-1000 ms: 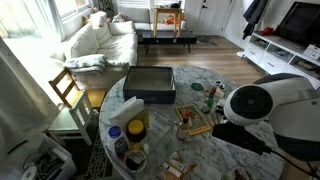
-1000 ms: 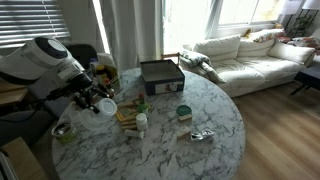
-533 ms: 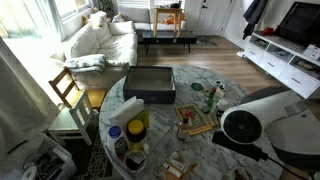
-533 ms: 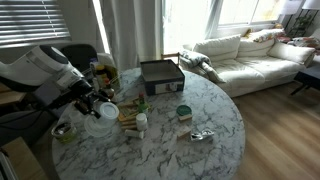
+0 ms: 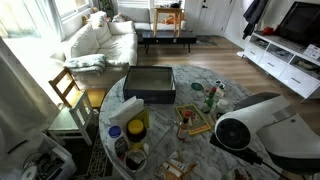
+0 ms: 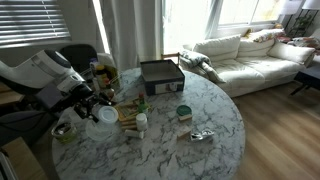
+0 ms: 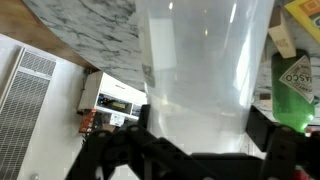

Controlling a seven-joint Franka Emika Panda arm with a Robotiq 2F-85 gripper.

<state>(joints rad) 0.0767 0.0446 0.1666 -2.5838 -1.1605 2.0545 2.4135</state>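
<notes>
A wide clear plastic cup (image 7: 200, 60) fills the wrist view, standing between the two black fingers of my gripper (image 7: 204, 118). Both fingers lie against its sides. In an exterior view the cup (image 6: 106, 114) shows as a pale round shape at the end of the gripper (image 6: 98, 108), low over the near-left part of the round marble table (image 6: 190, 150). A green bottle (image 7: 295, 85) stands just beside the cup. The arm's white body (image 5: 250, 130) hides the gripper and the cup in an exterior view.
A black box (image 6: 161, 75) sits at the table's far side. Around the gripper there are a white bottle (image 6: 142, 123), a green lid (image 6: 184, 112), a yellow-lidded container (image 5: 136, 127) and small clutter. A wooden chair (image 5: 68, 90) and a sofa (image 6: 250, 55) stand beyond the table.
The arm has sunk lower towards the table with the cup between its fingers. The cup has shifted slightly down and forward.
</notes>
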